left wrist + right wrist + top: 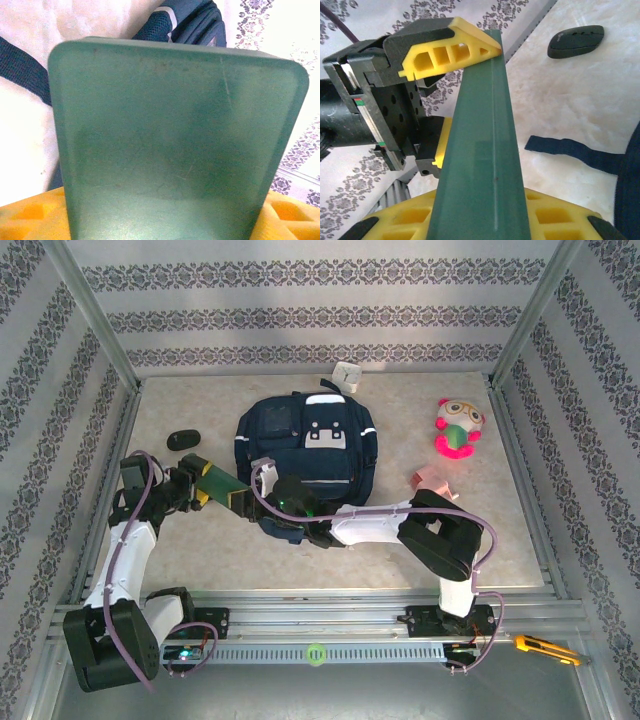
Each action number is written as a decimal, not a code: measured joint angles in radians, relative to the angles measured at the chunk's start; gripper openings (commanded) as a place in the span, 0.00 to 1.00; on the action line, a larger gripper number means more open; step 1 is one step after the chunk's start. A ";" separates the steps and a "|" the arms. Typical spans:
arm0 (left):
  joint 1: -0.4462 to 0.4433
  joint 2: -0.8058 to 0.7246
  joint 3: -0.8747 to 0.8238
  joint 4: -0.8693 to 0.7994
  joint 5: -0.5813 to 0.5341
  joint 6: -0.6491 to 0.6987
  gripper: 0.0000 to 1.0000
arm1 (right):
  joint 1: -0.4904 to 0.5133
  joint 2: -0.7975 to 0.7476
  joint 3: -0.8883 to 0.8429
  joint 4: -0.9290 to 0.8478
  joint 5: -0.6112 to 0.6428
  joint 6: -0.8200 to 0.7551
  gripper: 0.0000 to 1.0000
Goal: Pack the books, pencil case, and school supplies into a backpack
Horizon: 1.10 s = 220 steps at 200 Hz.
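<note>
The dark green book (222, 481) hangs just left of the navy backpack (310, 440), held at both ends. My left gripper (200, 486) is shut across its width, and in the left wrist view its cover (175, 140) hides most of the scene, with yellow fingers (30, 215) at the lower corners. My right gripper (247, 501) is shut on the book's other end. In the right wrist view the thin edge (480, 150) runs between its yellow pads (400, 220). The pale-pink pencil case (432, 480) lies right of the backpack.
A black oval object (183, 439) lies left of the backpack. A pink-and-green plush toy (458, 428) sits at the far right. A small white object (346, 373) stands behind the backpack. A dark strap (575, 152) trails on the table. A yellow cutter (545, 648) rests on the front rail.
</note>
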 measured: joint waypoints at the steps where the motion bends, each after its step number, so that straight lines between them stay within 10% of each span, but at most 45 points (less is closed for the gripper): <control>1: 0.000 0.000 0.000 0.000 0.000 0.000 0.59 | 0.000 0.000 0.000 0.000 0.000 0.000 0.23; 54: -0.032 0.006 0.035 -0.025 -0.029 0.090 0.84 | -0.034 -0.082 -0.101 -0.004 0.002 0.031 0.22; 115: -0.136 0.064 0.180 -0.089 -0.211 0.428 0.96 | -0.314 -0.381 -0.303 -0.122 -0.093 0.090 0.20; 162: -0.423 0.149 0.286 -0.124 -0.428 0.933 0.92 | -0.574 -0.587 -0.339 -0.278 -0.252 0.093 0.21; 220: -0.679 0.351 0.420 -0.195 -0.299 1.629 0.92 | -0.809 -0.684 -0.360 -0.406 -0.417 0.094 0.22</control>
